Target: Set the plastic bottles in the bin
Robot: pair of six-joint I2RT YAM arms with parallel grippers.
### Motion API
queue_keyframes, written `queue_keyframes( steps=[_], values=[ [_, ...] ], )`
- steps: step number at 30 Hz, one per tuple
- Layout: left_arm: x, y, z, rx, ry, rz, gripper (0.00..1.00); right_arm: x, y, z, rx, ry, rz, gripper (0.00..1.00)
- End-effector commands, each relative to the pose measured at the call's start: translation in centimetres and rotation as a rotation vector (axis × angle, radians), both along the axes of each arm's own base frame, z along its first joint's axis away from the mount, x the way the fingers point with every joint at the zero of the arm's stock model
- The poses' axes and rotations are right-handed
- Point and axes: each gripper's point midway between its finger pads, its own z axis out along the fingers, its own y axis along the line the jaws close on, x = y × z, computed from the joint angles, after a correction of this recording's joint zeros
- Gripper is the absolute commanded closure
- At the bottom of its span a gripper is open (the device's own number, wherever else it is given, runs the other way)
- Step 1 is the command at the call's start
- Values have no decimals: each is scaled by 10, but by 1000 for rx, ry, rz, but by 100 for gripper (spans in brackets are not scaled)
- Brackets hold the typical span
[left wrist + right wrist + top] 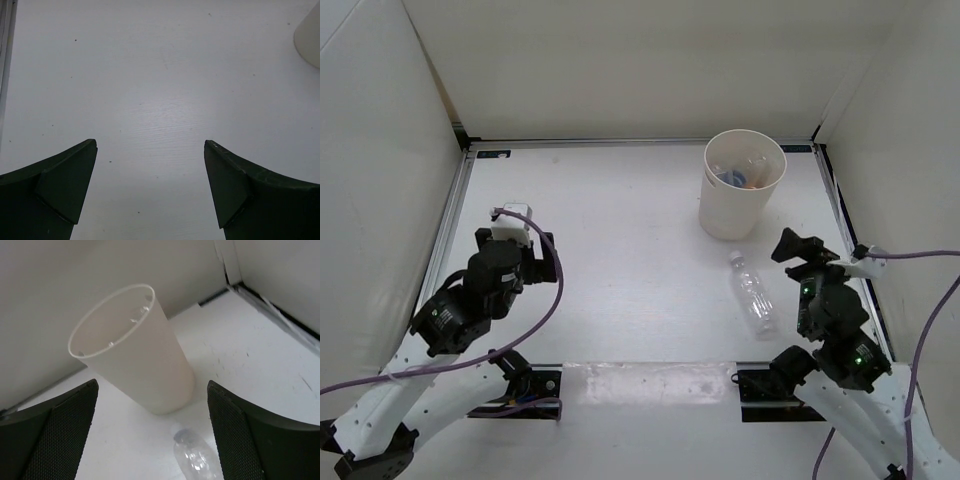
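The off-white bin [741,205] stands at the back right. It holds bottles: one with a blue label [728,177], an orange one [746,183] and a clear one [758,163]. The plain clear bottle [752,293] lies on the table just in front of the bin, cap toward it. My right gripper [805,252] is open and empty to the right of this bottle. In the right wrist view the bottle [197,461] lies low between my open right gripper's [152,385] fingers, with the bin [142,355] beyond. My left gripper [517,225] is open and empty over bare table at the left.
White walls enclose the table on three sides, with a metal rail [455,205] along the left edge. The bin's side shows at the top right of the left wrist view [311,35]. A strip of tape [650,382] lies at the near edge between the arm bases.
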Motion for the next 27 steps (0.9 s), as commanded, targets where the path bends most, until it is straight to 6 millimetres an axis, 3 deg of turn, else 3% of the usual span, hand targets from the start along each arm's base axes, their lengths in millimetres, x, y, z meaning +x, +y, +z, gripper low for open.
queue_keyframes(
  steps=[1, 2, 7, 8, 9, 10, 11, 12, 13, 17, 19, 23, 27],
  values=[
    [0, 9, 5, 41, 11, 32, 1, -13, 3, -73, -23, 328, 46, 10],
    [2, 7, 7, 49, 15, 30, 1, -23, -9, -73, -12, 390, 2, 10],
    [1, 18, 3, 109, 63, 84, 1, -8, -7, -99, -77, 657, 42, 11],
    [1, 27, -8, 132, 73, 140, 1, -7, 2, -105, -67, 693, 108, 11],
    [0, 28, -10, 137, 72, 142, 1, -2, -14, -109, -21, 705, 55, 10],
    [0, 29, -14, 143, 76, 142, 1, 2, -3, -119, -10, 757, 139, 10],
    [-2, 31, -29, 168, 104, 145, 1, 2, 11, -125, 18, 773, 240, 10],
    [-4, 32, -30, 150, 90, 145, 1, 5, -4, -135, 69, 813, 195, 10],
    [-1, 29, -29, 141, 71, 134, 1, 7, 11, -143, 123, 850, 282, 10],
    [0, 37, -26, 126, 56, 155, 1, 15, 23, -172, 141, 1025, 325, 10],
    [2, 39, -26, 119, 59, 160, 1, 16, 40, -185, 109, 1097, 357, 10],
    [2, 40, -27, 121, 71, 161, 1, 16, 56, -202, 117, 1143, 378, 10],
    [1, 41, -28, 120, 68, 159, 1, 18, 57, -215, 123, 1183, 373, 10]
  ],
)
